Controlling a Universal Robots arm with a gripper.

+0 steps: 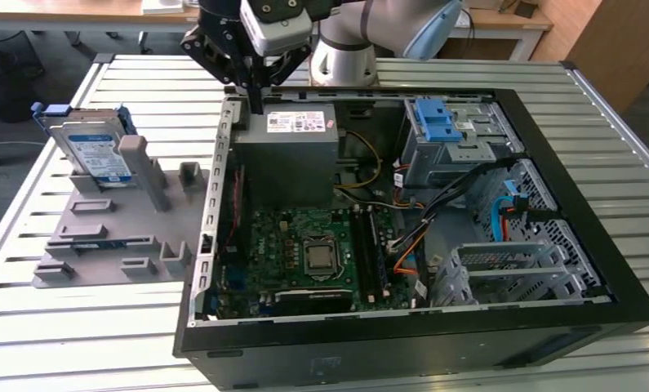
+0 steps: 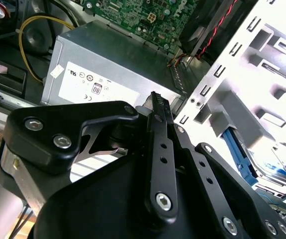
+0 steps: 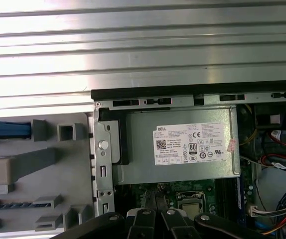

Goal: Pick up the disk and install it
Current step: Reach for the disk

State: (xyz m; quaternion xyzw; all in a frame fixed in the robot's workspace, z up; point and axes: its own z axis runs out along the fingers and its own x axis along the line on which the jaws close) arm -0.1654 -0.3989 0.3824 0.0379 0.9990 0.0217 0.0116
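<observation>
Bright, even light covers the table (image 1: 85, 343) in the exterior view; the computer case (image 1: 585, 327) is shadowed inside. In the second wrist view the stand (image 2: 277, 45) burns white behind my dark gripper (image 2: 156, 102). In the first wrist view, table slats glare.

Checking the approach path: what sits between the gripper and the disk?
In the exterior view, bare slatted table and the grey fixture's upright post separate gripper and disk.

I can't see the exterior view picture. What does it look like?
The robot's end effector hangs above the grey power supply at the far corner of an open computer case. At the exterior view's left, the disk in its blue frame stands on edge in a grey holder on the slatted metal table.
</observation>
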